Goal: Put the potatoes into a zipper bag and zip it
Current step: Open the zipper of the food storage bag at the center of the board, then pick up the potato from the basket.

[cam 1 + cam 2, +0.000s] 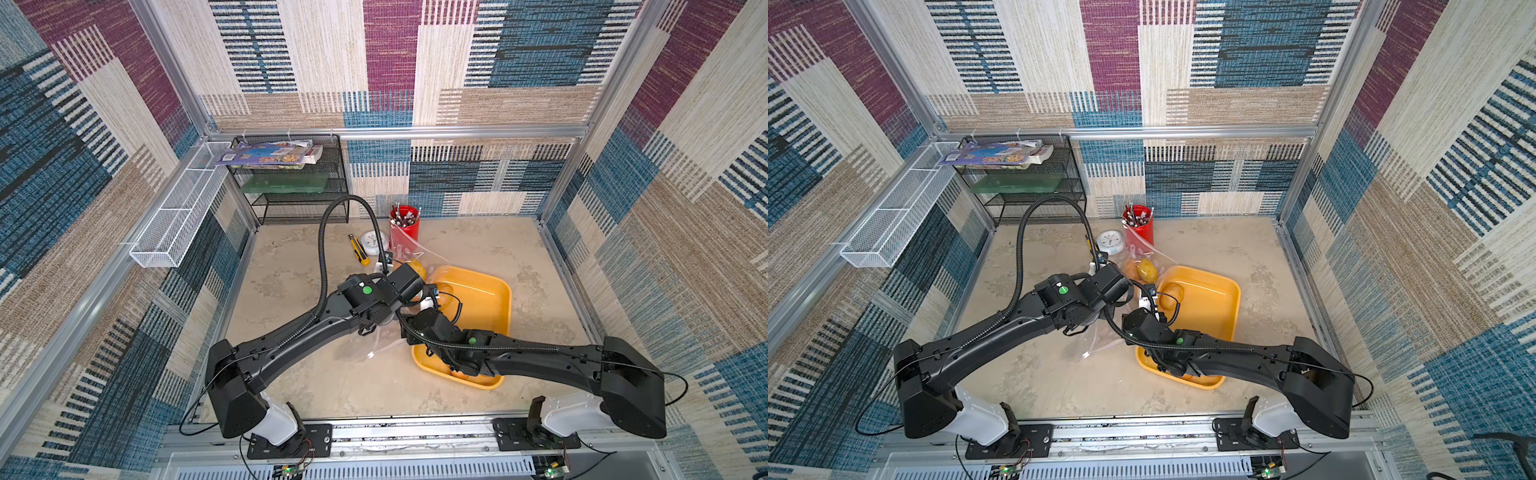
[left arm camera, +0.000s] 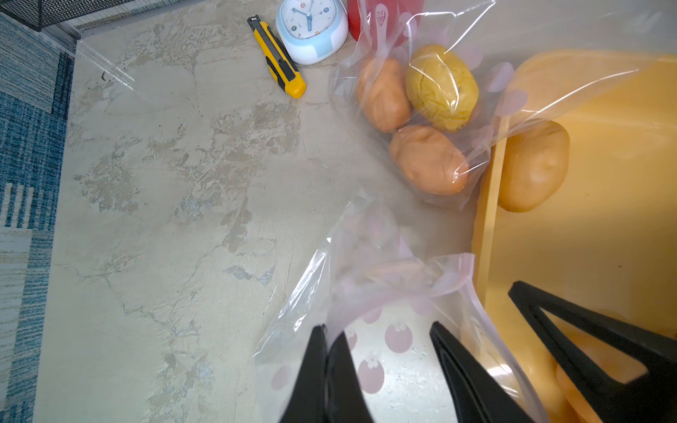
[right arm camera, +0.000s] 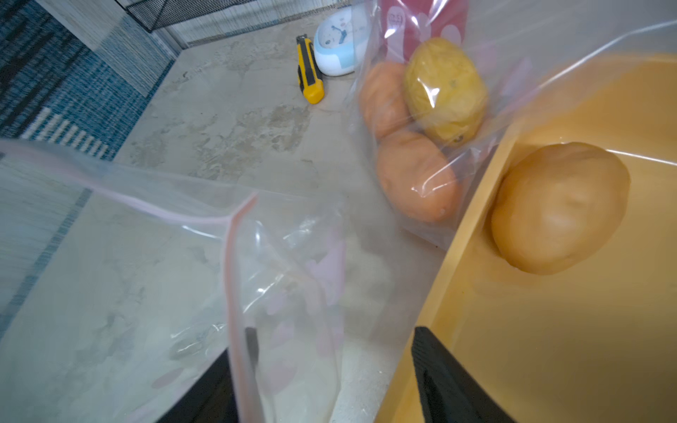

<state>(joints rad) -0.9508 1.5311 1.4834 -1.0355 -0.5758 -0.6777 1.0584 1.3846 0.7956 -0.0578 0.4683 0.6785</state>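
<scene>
Lying lengthwise along tray wall point(image 2: 490, 205): potato point(image 2: 533, 166)

Tan-orange and yellow potatoes point(image 2: 428, 159), pink-spotted clear bag point(image 2: 399, 337), yellow tray point(image 2: 586, 256), red cup point(image 1: 404, 226)

The left arm point(image 1: 282, 349) and right arm point(image 1: 540, 361) are glossy black shells on white base housings point(image 1: 276, 419). Each carries a ribbed black hose point(image 1: 321, 232) and a green dot point(image 1: 367, 290)

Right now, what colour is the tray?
Yellow-orange, plain with no pattern. The tray shows best in a top view.
</scene>
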